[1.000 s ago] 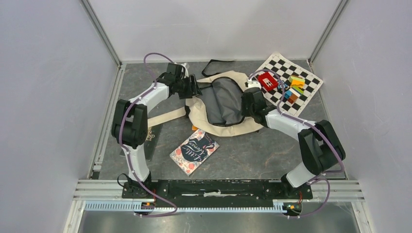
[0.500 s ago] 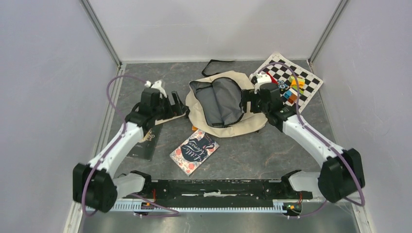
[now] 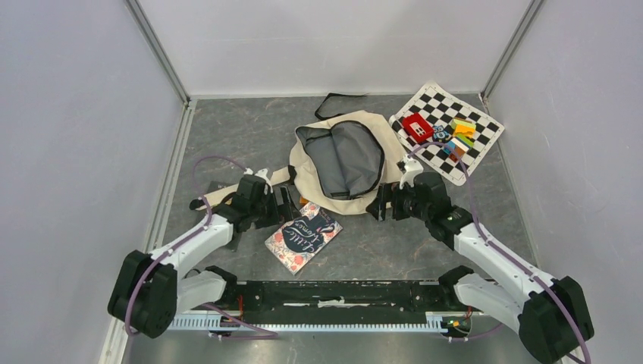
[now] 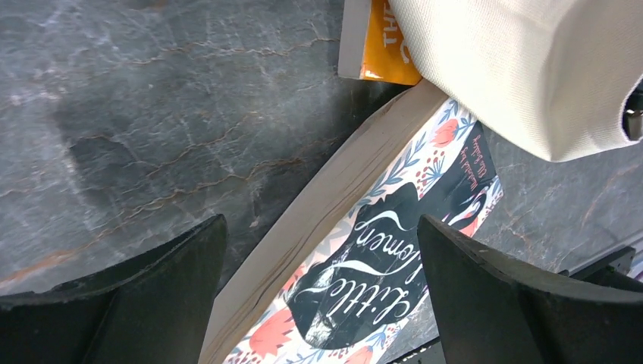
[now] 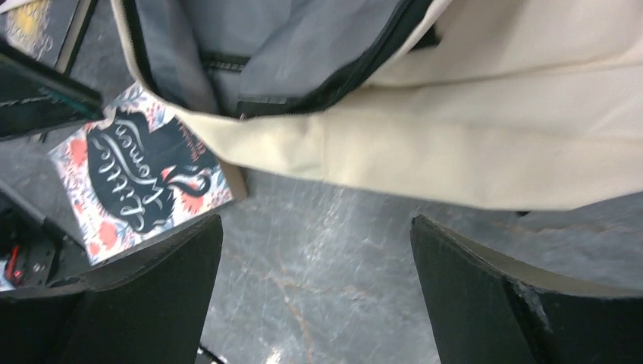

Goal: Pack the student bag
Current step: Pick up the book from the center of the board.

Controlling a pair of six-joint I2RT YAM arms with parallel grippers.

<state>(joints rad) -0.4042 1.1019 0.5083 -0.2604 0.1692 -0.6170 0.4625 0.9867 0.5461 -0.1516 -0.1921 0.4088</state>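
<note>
Grey worktop point(image 3: 250, 136), student bag point(image 3: 345, 163) gaping at 12 o'clock; left pincer point(image 3: 286, 206) and right pincer point(image 3: 378, 207) both spread, empty; I fear lifting the floral book point(image 3: 303, 236), its corner under the canvas, drags the bag.

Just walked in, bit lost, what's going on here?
Two robot arms are packing a cream backpack, which lies unzipped at mid-table. Both grippers are open and empty: the left gripper hovers over the Little Women book, the right gripper by the bag's near edge. The book lies outside the bag.
</note>
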